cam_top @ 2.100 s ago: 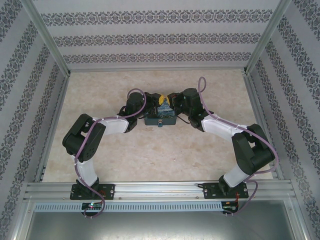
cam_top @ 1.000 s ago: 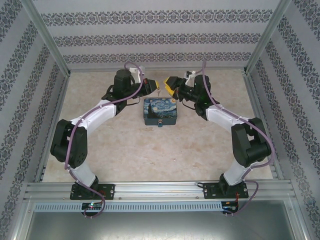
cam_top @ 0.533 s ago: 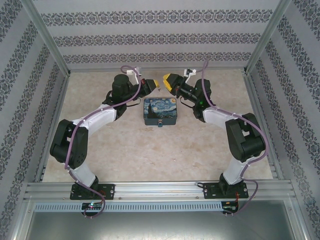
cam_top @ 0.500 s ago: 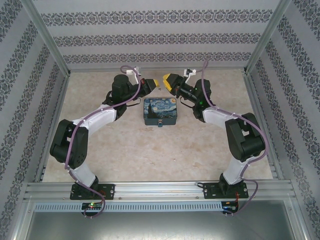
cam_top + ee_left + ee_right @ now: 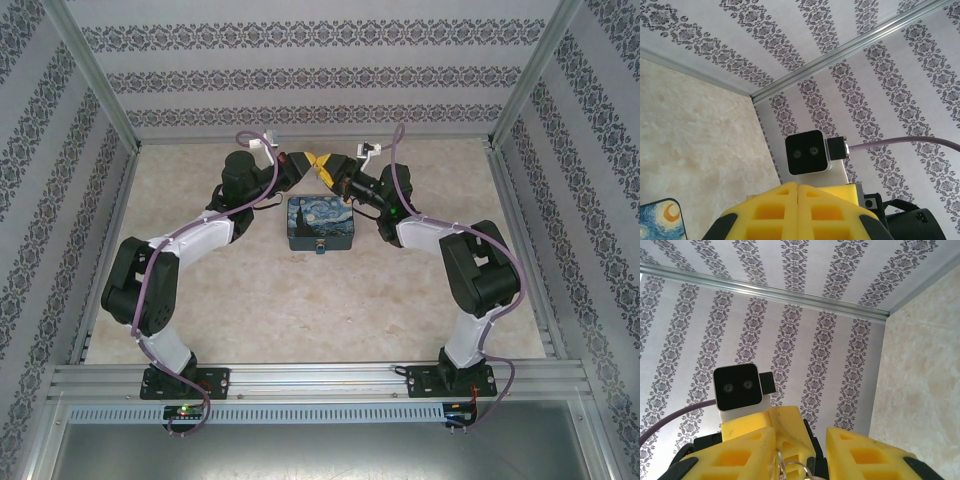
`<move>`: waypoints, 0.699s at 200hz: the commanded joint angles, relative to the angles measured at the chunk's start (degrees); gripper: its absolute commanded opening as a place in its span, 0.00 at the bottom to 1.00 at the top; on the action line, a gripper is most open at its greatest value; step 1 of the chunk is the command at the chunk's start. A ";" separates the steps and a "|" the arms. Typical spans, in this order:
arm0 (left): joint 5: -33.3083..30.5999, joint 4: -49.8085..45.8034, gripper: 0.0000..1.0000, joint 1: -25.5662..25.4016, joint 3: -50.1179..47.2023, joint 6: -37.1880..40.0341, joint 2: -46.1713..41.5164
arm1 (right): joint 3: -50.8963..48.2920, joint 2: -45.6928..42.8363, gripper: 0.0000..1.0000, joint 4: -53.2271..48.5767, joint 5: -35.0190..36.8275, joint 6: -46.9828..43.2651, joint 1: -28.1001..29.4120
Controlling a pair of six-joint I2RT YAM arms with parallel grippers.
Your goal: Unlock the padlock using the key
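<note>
Top external view: a rectangular box (image 5: pixel 320 220) sits on the beige marbled table (image 5: pixel 250 300). Its lid is flat, painted with blue-and-yellow swirls, and closed, so its contents cannot be seen. The padlock (image 5: pixel 320 247), a tiny blue body with a brass-coloured bit, is at the middle of the box's near wall. Whether it is locked is too small to tell.

Both arms reach to the far side of the box, and their yellow tips meet there above the table.

Left wrist view: the left gripper (image 5: pixel 798 192) has its two blocky yellow fingers pressed together along a straight seam. Each finger face is moulded with square pockets.

Right wrist view: the right gripper (image 5: pixel 801 436) has its fingers (image 5: pixel 745 456) parted, one on either side of the left gripper's closed tips. The right-hand finger has a clear gap to those tips. A thin, shiny wire key ring (image 5: pixel 784 462) hangs at the closed tips. The key blade itself cannot be made out.

Grey damask-striped wallpaper (image 5: pixel 320 75) and aluminium rails (image 5: pixel 310 380) enclose the table. A smooth purple cable (image 5: pixel 195 228) runs along the left arm.
</note>
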 commanded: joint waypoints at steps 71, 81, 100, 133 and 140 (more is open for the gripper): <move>-1.13 4.94 0.00 0.09 -0.27 -2.30 1.69 | -1.18 1.16 0.26 6.97 -1.71 1.29 0.90; -1.09 4.96 0.00 0.08 -0.26 -2.49 1.80 | -1.33 1.16 0.26 7.43 -2.01 1.38 0.90; -0.96 4.96 0.00 0.06 -0.15 -2.64 1.98 | -1.39 1.18 0.26 7.90 -2.31 1.45 0.90; -0.82 4.96 0.00 0.04 -0.07 -2.75 2.07 | -0.94 1.55 0.24 7.99 -2.74 1.47 0.92; -0.67 4.96 0.00 0.09 0.00 -2.83 2.07 | -0.84 1.60 0.23 7.99 -2.72 1.56 0.90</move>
